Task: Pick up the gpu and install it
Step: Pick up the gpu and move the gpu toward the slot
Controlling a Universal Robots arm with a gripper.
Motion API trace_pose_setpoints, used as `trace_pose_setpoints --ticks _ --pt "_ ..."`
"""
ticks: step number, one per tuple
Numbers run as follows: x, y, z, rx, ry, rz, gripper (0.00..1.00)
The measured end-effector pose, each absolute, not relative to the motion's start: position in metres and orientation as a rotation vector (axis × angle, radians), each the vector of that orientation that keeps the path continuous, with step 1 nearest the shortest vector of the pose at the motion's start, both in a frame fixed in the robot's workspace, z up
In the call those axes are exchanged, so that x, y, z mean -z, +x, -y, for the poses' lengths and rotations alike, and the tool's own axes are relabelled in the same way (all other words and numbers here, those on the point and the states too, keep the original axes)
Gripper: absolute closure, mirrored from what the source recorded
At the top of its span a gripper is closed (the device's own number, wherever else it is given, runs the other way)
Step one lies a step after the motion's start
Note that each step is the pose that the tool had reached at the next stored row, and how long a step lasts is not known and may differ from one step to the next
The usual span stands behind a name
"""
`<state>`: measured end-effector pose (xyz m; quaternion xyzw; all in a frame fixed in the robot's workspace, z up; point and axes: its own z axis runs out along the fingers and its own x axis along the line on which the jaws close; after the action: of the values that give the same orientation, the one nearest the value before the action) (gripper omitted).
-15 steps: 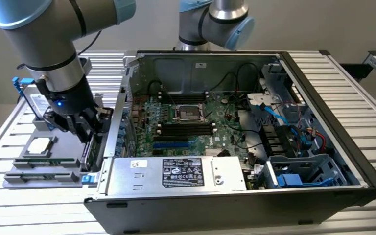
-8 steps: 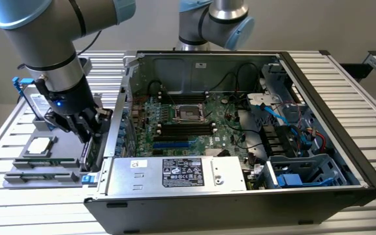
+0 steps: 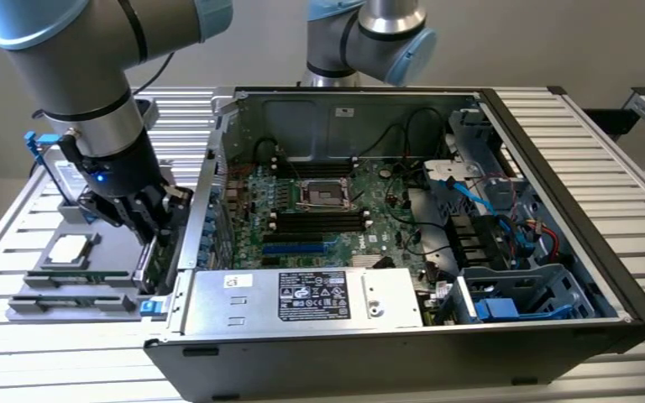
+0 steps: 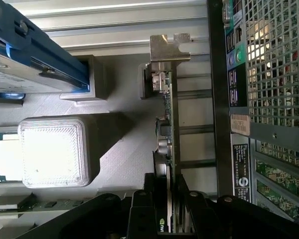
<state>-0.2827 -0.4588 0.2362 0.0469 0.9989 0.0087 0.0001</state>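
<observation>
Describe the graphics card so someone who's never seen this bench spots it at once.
Find the open computer case; on the exterior view's left of it lies a grey parts tray. At the tray's case-side edge the gpu stands on edge under the gripper. Unlike the blue-railed hard drive, it is a thin green board with a silver end bracket.

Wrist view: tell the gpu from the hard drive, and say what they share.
The gpu is seen edge-on, green board with a silver end bracket; the hard drive shows a silver face in blue rails. The gpu stands next to the computer case; the hard drive stands farther from it. Both stand on edge on the grey tray.
</observation>
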Motion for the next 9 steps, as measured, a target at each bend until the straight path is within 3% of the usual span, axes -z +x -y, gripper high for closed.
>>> trace_pose_setpoints --ticks 1,9 --pt "-0.2362 -0.2827 0.4588 -0.027 0.151 -3.138 0.73" --pt "-0.2362 -0.2827 0.4587 -0.011 0.163 -3.135 0.73"
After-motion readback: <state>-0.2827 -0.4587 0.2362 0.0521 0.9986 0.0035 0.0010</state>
